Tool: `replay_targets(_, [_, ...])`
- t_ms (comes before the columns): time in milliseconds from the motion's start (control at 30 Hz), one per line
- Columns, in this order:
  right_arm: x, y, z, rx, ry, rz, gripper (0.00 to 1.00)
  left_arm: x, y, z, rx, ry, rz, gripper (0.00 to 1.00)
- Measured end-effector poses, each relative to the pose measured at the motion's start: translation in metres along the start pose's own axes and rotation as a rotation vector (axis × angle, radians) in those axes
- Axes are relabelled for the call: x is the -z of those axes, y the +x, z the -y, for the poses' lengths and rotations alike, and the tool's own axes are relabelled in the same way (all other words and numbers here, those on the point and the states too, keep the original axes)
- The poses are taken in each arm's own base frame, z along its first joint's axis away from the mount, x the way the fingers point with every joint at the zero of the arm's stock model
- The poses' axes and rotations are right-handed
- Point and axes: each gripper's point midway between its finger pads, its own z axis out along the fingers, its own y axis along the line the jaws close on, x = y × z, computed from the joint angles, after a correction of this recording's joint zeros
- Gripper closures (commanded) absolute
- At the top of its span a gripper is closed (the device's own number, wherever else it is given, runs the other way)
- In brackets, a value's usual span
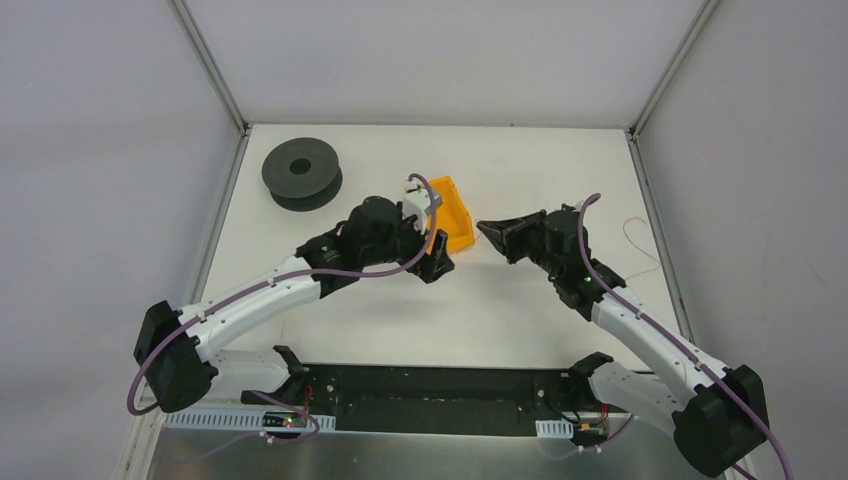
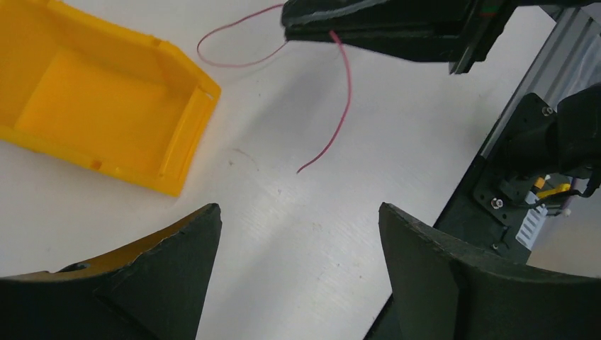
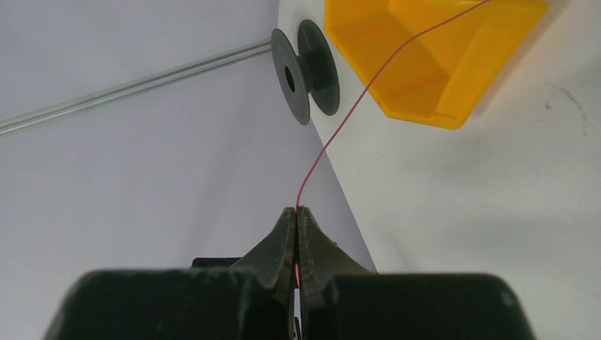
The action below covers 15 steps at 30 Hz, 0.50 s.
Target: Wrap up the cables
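Here we see the right gripper [image 3: 296, 212] pinched tight on the thin reddish cable [image 3: 354, 106], which runs out from the fingertips across our view of the yellow bin [image 3: 453, 92]. From the left wrist, a short tail hangs below those closed jaws over the white table [image 2: 305, 234], and a loop curls away behind them. Our left gripper [image 2: 299, 212] stands wide apart, holding nothing, just beside the bin. A black spool [image 1: 303, 172] sits near the far left corner.
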Motion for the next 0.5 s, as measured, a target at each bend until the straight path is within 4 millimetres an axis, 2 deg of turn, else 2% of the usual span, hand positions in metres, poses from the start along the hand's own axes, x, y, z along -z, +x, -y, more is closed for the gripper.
replay_targets(167, [0.000, -0.001, -0.001, -0.045, 0.003, 0.008, 1.00, -0.025, -0.017, 0.014, -0.158, -0.018, 0.034, 0.23])
replay_targets(400, [0.000, -0.004, 0.007, -0.073, 0.023, 0.023, 1.00, -0.044, -0.021, 0.000, -0.237, -0.100, 0.057, 0.30])
replay_targets(500, [0.000, -0.004, 0.011, -0.078, 0.036, 0.025, 1.00, -0.049, -0.024, -0.003, -0.251, -0.118, 0.070, 0.39])
